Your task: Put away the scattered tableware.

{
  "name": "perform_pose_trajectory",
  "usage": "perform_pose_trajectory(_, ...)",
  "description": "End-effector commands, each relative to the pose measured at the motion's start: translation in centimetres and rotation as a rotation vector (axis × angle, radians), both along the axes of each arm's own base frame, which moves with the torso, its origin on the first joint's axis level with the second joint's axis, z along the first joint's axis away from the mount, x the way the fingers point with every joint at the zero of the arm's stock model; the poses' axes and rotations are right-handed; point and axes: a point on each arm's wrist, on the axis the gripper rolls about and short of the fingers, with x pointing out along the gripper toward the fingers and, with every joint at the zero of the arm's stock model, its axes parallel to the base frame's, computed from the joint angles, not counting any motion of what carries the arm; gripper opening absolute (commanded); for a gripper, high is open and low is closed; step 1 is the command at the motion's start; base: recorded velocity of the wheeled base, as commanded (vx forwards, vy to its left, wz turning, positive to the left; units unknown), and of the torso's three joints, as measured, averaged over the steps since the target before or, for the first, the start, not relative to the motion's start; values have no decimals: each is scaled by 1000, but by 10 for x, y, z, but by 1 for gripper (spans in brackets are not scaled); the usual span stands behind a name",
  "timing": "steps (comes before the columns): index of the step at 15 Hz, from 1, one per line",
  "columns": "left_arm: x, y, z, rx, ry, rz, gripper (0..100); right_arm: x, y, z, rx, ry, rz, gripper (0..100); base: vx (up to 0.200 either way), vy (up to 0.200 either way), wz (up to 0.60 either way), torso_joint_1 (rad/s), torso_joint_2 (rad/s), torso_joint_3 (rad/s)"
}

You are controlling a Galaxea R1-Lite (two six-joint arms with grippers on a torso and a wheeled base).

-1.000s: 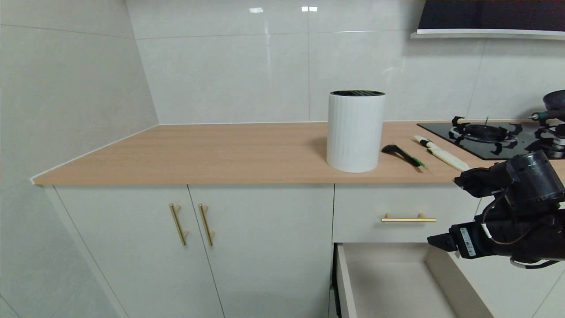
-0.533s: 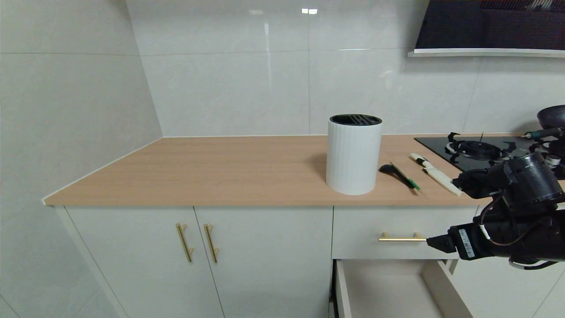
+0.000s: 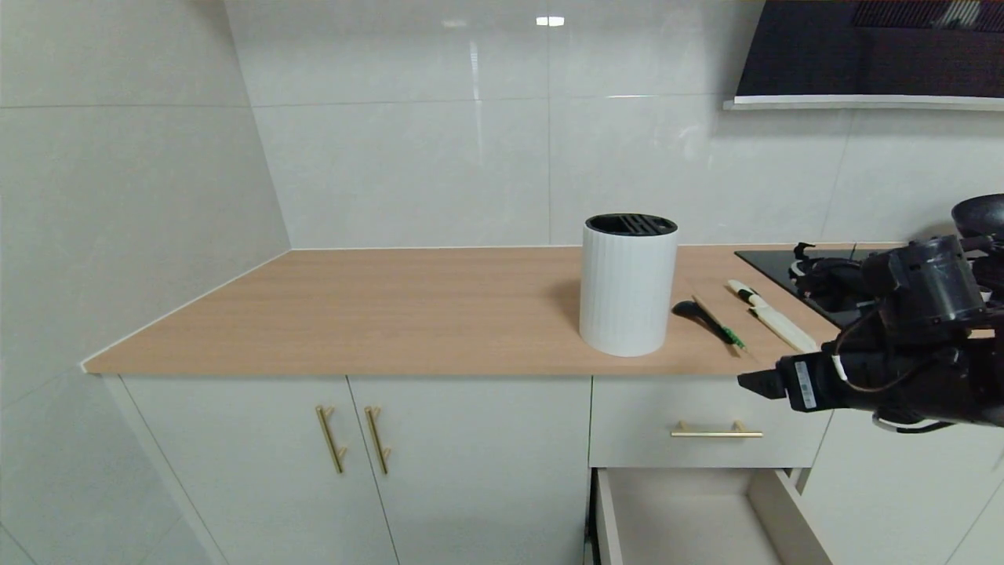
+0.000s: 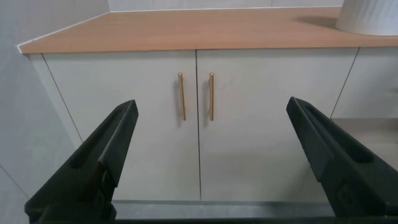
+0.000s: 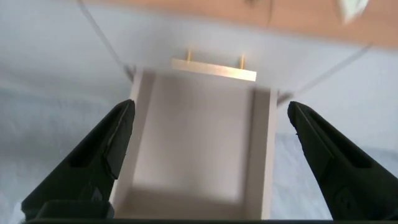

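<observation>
Since the open drawer (image 3: 682, 522) is, I judge, meant for them, I keep my right gripper (image 5: 210, 112) spread and empty over it, my left gripper (image 4: 211, 112) equally spread, while the black spoon (image 3: 710, 315) and white knife (image 3: 773, 315) lie on the counter (image 3: 392, 314) just beside the white holder (image 3: 627, 286).

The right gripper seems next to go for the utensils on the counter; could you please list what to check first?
1. The right gripper is open, fingers holding nothing: ok.
2. The black spoon and white knife lie free on the counter beside the white holder: ok.
3. Gripper over those utensils: not ok; it hangs before the counter edge, above the lower drawer.
4. That drawer open: ok.
5. Holder slots wide enough: cannot tell.
6. The left gripper open, facing cabinet doors: ok.
</observation>
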Motion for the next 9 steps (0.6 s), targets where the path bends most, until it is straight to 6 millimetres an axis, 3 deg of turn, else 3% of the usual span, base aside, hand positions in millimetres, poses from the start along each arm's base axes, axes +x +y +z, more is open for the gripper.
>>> perform_pose_trajectory(1, 0, 0, 0, -1, -1, -1, 100, 45, 5, -1, 1, -12, -15, 100, 0, 0, 0, 0, 0, 0)
perform_pose_trajectory(5, 0, 0, 0, 0, -1, 0, 100, 118, 4, -10, -10, -2, -67, 100, 0, 0, 0, 0, 0, 0)
perform_pose_trajectory(7, 0, 0, 0, 0, -1, 0, 100, 129, -2, -14, -13, 7, -88, 100, 0, 0, 0, 0, 0, 0)
perform_pose_trajectory(9, 0, 0, 0, -1, -1, 0, 100, 143, -15, -32, -35, 48, -100, 100, 0, 0, 0, 0, 0, 0)
